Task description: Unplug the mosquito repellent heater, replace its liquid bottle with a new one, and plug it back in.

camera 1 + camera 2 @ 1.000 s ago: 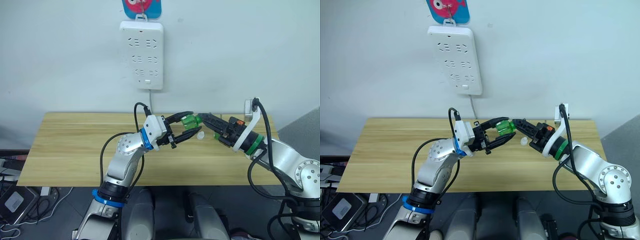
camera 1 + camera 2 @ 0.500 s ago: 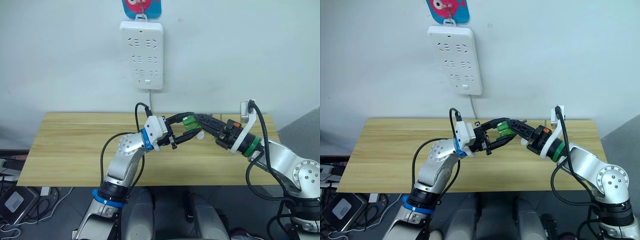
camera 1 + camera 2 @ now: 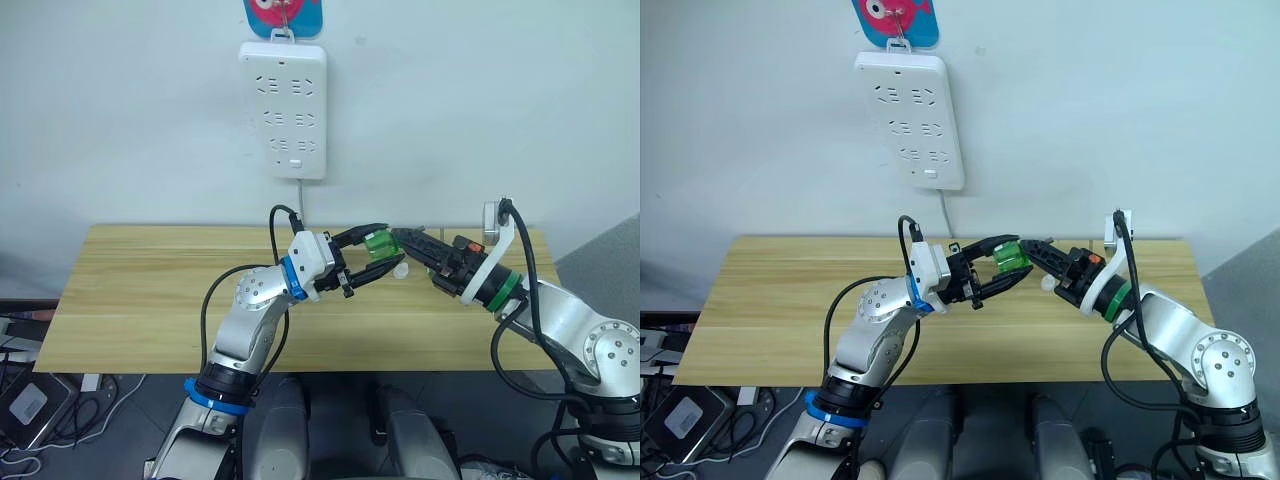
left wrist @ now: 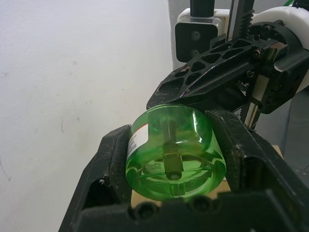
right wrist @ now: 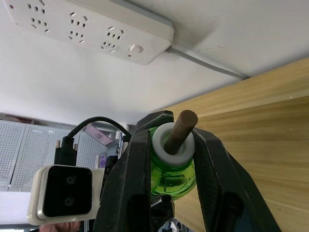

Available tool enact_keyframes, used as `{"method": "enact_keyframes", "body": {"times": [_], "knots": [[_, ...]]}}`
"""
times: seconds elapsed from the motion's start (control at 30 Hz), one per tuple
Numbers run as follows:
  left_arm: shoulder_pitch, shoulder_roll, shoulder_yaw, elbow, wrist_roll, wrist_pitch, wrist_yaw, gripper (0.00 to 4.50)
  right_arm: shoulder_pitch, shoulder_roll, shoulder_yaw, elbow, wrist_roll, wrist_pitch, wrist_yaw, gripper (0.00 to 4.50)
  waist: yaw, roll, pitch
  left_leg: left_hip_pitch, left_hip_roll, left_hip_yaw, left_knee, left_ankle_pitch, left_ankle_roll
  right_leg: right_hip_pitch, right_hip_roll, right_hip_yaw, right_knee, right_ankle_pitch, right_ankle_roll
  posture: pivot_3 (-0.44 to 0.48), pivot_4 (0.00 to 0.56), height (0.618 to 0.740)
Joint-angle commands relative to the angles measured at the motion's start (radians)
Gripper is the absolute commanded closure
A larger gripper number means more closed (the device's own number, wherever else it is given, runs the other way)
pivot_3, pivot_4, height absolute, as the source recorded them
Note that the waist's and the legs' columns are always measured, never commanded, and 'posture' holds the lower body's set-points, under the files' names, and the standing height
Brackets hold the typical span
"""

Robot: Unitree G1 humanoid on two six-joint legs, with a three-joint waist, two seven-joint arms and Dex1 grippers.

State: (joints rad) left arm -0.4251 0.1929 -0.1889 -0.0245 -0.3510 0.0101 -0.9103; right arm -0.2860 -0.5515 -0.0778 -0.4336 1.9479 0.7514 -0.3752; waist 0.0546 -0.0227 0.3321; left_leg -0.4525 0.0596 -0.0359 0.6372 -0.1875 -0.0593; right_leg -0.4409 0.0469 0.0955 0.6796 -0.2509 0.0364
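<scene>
Now held above the surface (image 3: pixel 150 300): green bottle (image 3: pixel 379 243), lying sideways, base clamped in left gripper (image 3: pixel 372 254), wick neck pinched by right gripper (image 3: pixel 405 243) from the right.

We see an evenly lit, bright scene in the head views; the white wall (image 3: pixel 480 110) shows no hot spots, and the power strip (image 3: pixel 284 108) throws only a faint soft shadow; light seems diffuse, from overhead. The wooden table (image 3: pixel 140 290) carries a mild sheen without glare. In the left wrist view the green bottle (image 4: pixel 171 152) glows translucent, its wick sharp, while the black fingers (image 4: pixel 108 174) nearest the lens are soft; in the right wrist view the table's edge bends slightly.
</scene>
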Motion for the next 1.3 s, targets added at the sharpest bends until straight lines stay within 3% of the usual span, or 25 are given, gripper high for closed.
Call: {"method": "enact_keyframes", "body": {"times": [0.03, 0.1, 1.0, 1.1, 1.3], "knots": [[-0.003, 0.001, -0.007, -0.024, -0.007, -0.009, -0.012, 0.64, 0.006, 0.002, -0.027, -0.024, 0.024, -0.016, -0.012, 3.68, 0.000, 0.000, 0.000, 0.000, 0.000, 0.000, 0.000, 0.000, 0.000, 0.000, 0.000, 0.000, 0.000, 0.000, 0.000, 0.244, 0.306, 0.740], [-0.003, 0.007, -0.001, -0.031, -0.005, -0.013, -0.012, 0.00, 0.009, 0.004, -0.046, -0.012, 0.024, -0.024, -0.017, 3.68, 0.000, 0.000, 0.000, 0.000, 0.000, 0.000, 0.000, 0.000, 0.000, 0.000, 0.000, 0.000, 0.000, 0.000, 0.000, 0.243, 0.307, 0.740], [-0.011, 0.008, 0.008, -0.046, -0.015, 0.018, 0.002, 0.00, 0.025, 0.018, -0.074, -0.027, 0.024, 0.021, 0.013, 3.68, -0.001, 0.000, 0.000, 0.000, 0.000, 0.000, 0.000, 0.000, 0.000, 0.000, 0.000, 0.000, 0.000, 0.000, 0.000, 0.239, 0.312, 0.740], [-0.012, 0.008, 0.008, -0.045, -0.012, 0.019, 0.002, 0.54, 0.025, 0.018, -0.073, -0.029, 0.024, 0.024, 0.018, 3.68, -0.001, 0.000, 0.000, 0.000, 0.000, 0.000, 0.000, 0.000, 0.000, 0.000, 0.000, 0.000, 0.000, 0.000, 0.000, 0.239, 0.312, 0.740], [-0.009, 0.008, 0.006, -0.049, -0.014, 0.025, 0.001, 2.26, 0.023, 0.020, -0.064, -0.037, 0.024, 0.029, 0.025, 3.68, -0.001, 0.000, 0.000, 0.000, 0.000, 0.000, 0.000, 0.000, 0.000, 0.000, 0.000, 0.000, 0.000, 0.000, 0.000, 0.240, 0.311, 0.740]]}}
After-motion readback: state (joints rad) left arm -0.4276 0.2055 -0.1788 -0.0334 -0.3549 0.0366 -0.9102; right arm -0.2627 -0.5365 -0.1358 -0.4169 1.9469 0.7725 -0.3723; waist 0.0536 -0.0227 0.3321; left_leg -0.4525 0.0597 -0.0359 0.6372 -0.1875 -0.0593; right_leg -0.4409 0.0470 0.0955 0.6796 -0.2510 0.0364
